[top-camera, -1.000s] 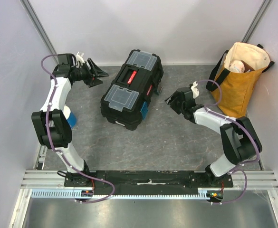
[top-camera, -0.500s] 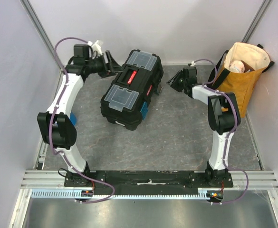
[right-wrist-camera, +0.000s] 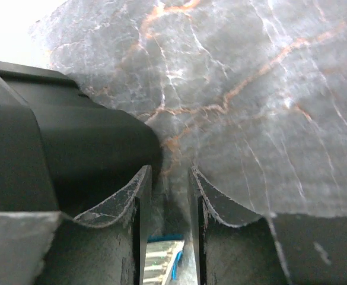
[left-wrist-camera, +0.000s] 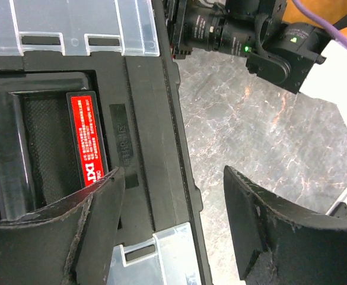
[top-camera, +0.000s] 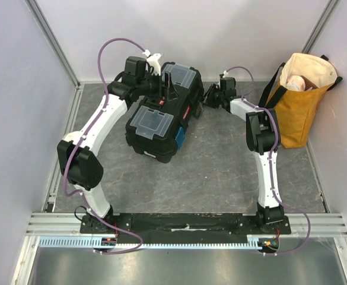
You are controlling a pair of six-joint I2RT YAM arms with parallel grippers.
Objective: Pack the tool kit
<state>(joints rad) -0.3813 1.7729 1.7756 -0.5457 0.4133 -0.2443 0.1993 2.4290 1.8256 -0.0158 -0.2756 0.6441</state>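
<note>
Black plastic toolbox (top-camera: 161,119): on the grey marbled table (top-camera: 220,172), lid down, both clear compartments closed.
Left gripper (left-wrist-camera: 172,172): above the toolbox's handle recess (left-wrist-camera: 48,148), jaws spread, empty.
Right gripper (right-wrist-camera: 170,172): at the toolbox's right side, jaws nearly together; grasp cannot be told.
Progress: no loose tools visible; latching or carrying probably remains.

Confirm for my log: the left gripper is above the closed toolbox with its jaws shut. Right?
No: the left gripper is above the closed toolbox, but its jaws stand open, not shut. The left wrist view shows it.
</note>
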